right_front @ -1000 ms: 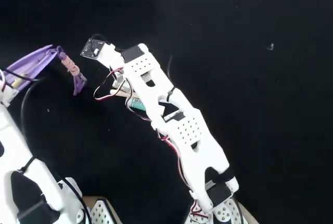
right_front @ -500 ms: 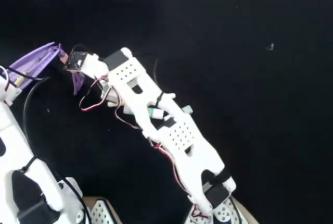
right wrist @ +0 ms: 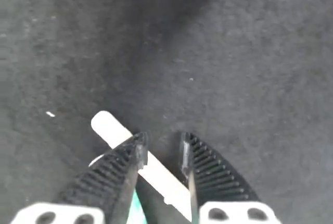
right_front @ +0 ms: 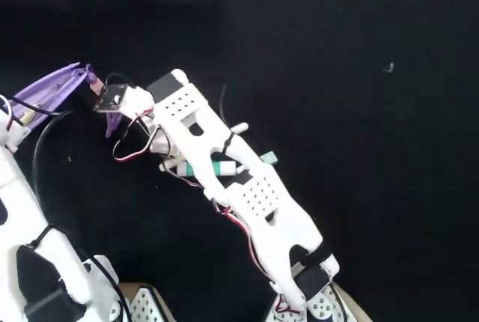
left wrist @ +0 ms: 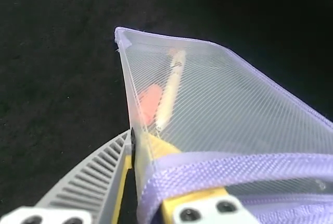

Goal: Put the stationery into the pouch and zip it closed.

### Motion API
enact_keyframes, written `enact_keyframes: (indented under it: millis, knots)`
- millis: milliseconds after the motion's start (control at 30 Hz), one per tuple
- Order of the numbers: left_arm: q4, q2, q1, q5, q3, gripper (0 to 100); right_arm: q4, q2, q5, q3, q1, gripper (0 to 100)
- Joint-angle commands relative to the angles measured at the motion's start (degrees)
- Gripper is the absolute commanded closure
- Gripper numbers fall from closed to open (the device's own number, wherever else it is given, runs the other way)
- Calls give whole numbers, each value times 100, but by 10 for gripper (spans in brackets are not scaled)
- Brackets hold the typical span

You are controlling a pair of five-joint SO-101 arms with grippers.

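My left tool (left wrist: 136,182) is clamped on the pouch (left wrist: 218,109) edge, pencil (left wrist: 170,91) and eraser (left wrist: 148,104) inside; my right tool (right wrist: 161,153) is apart, straddling the plain white pen (right wrist: 110,126) lying on the bench (right wrist: 234,52). The pen sits skewed across my fingers; I'd square the wrist to it, close mid-barrel, then carry it to the pouch mouth.

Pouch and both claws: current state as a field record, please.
pouch: clear, purple trim, held by one edge
left claw: shut on the pouch
inside pouch: pale stick, pink eraser
right claw: open, fingers astride the white pen, with a gap on one side
white pen: appears to lie on the black table, outside the pouch
zip: cannot tell
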Motion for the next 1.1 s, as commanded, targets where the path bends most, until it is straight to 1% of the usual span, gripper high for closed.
enact_keyframes:
  millis: [0, 233, 300, 367, 567, 800, 867, 1000, 1067]
  knots:
    - [-26, -62, 92, -44, -242, 971, 299, -690, 26, -629, -123, 892]
    - [-53, -62, 101, -35, -251, 971, 782, -690, -35, -1420, -123, 892]
    - [-176, -62, 101, -35, -207, 971, 791, -690, -114, -1481, -97, 892]
    - [-220, -53, 92, -35, -198, 971, 800, -673, 0, -1402, -97, 892]
    - [-246, -53, 48, -35, -198, 971, 809, -699, 738, -611, -88, 890]
    - [-246, -53, 48, -35, -215, 971, 818, -971, 818, -163, -70, 746]
    - [-246, -53, 48, -35, -215, 971, 818, -1244, 905, 215, -79, 747]
    - [-246, -53, 48, -35, -215, 971, 765, -1604, 1618, 1226, -79, 772]
    - [-246, -53, 48, -35, -207, 971, 457, -1613, 1881, 1727, -70, 783]
